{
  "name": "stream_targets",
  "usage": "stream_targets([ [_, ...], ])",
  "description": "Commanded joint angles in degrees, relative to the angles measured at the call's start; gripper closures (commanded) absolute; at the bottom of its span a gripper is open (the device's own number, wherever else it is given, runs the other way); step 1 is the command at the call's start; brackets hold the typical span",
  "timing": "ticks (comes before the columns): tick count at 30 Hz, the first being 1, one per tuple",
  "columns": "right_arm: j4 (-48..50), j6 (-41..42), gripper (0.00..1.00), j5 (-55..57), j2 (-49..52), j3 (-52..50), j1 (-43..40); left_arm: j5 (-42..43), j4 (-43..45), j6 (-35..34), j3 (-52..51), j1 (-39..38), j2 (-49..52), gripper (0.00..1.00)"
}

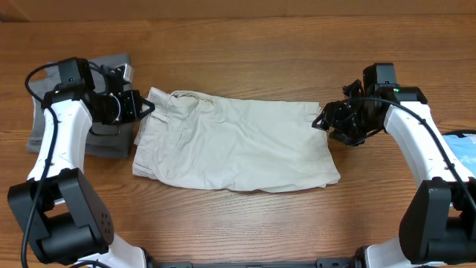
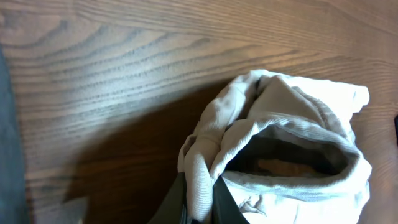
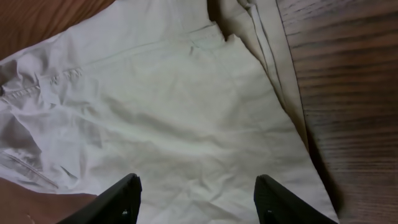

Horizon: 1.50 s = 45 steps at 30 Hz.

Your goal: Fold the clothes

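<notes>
Pinching beige shorts (image 1: 238, 145), left pincer (image 1: 149, 109)

- Overhead: bright, even, sharp.
- Left wrist: deep shadow falls across the table (image 2: 124, 155), and the shorts (image 2: 292, 124) are blurry up close.
- Right wrist: dimmer, soft focus.

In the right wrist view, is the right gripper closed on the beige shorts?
No, the right gripper holds its fingers wide apart over the beige shorts, with no cloth pinched between them.
</notes>
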Motion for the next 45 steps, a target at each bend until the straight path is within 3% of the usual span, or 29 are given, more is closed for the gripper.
stream_targets([
  [1, -0.22, -0.92, 0.37, 0.11, -0.68, 1.07, 1.14, 0.46, -0.31, 0.83, 0.66, -0.90, -1.05, 0.96],
  [4, -0.09, -0.87, 0.37, 0.11, -0.68, 1.07, 2.40, -0.87, -0.02, 0.85, 0.66, -2.45, -1.05, 0.96],
  [10, 0.09, -0.87, 0.37, 0.20, -0.68, 1.07, 4.55, -9.99, 0.13, 0.90, 0.66, -6.08, -0.98, 0.78],
  [12, 0.04, -0.85, 0.37, 0.98, -0.68, 1.07, 5.14, -11.67, 0.13, 0.90, 0.66, -7.02, -0.98, 0.64],
  [14, -0.09, -0.85, 0.36, 1.53, -0.68, 1.07, 5.38, -12.57, 0.07, 0.90, 0.66, -7.69, -0.98, 0.41],
  [17, -0.52, -0.87, 0.36, 1.99, -0.68, 1.07, 5.49, -15.10, -0.76, 0.87, 0.63, -8.07, -0.98, 0.25],
  [18, -1.01, -0.85, 0.36, 2.71, -0.68, 1.07, 5.49, -15.85, -1.33, 0.66, 0.63, -8.02, -0.98, 0.11],
  [22, -3.13, -0.44, 0.30, 6.29, -0.44, 0.70, 5.46, -15.67, -4.31, 0.39, 0.63, -7.98, -0.98, 0.00],
  [30, -2.64, 2.73, 0.32, 8.55, 1.07, -7.39, 5.44, -17.18, -11.34, 2.91, 0.57, -8.04, -1.01, 0.00],
  [33, -1.40, 6.60, 0.42, 12.17, 1.22, -11.47, 5.05, -20.35, -12.11, 2.86, -0.24, -8.04, -0.98, 0.00],
  [36, -1.20, 7.17, 0.45, 11.93, 1.22, -13.88, 4.37, -23.41, -11.80, 2.82, -2.38, -8.04, -0.92, 0.00],
  [38, -1.46, 7.15, 0.50, 11.98, 1.22, -14.43, 4.31, -23.39, -11.43, 2.54, -4.04, -7.98, -0.92, 0.11],
  [41, -1.01, 7.15, 0.59, 11.96, 1.22, -14.62, 4.22, -21.90, -11.37, 2.14, -6.29, -8.00, -0.92, 0.46],
  [43, 0.04, 7.10, 0.68, 11.96, 1.20, -14.49, 4.04, -21.86, -11.52, 2.16, -7.04, -7.98, -0.92, 0.83],
  [44, 0.79, 6.51, 0.68, 11.93, 1.20, -14.12, 3.80, -22.21, -11.76, 2.14, -7.04, -7.98, -0.92, 0.96],
  [45, 1.33, 4.83, 0.68, 11.69, 1.14, -13.29, 3.41, -22.21, -11.89, 2.12, -6.95, -7.85, -0.94, 0.96],
])
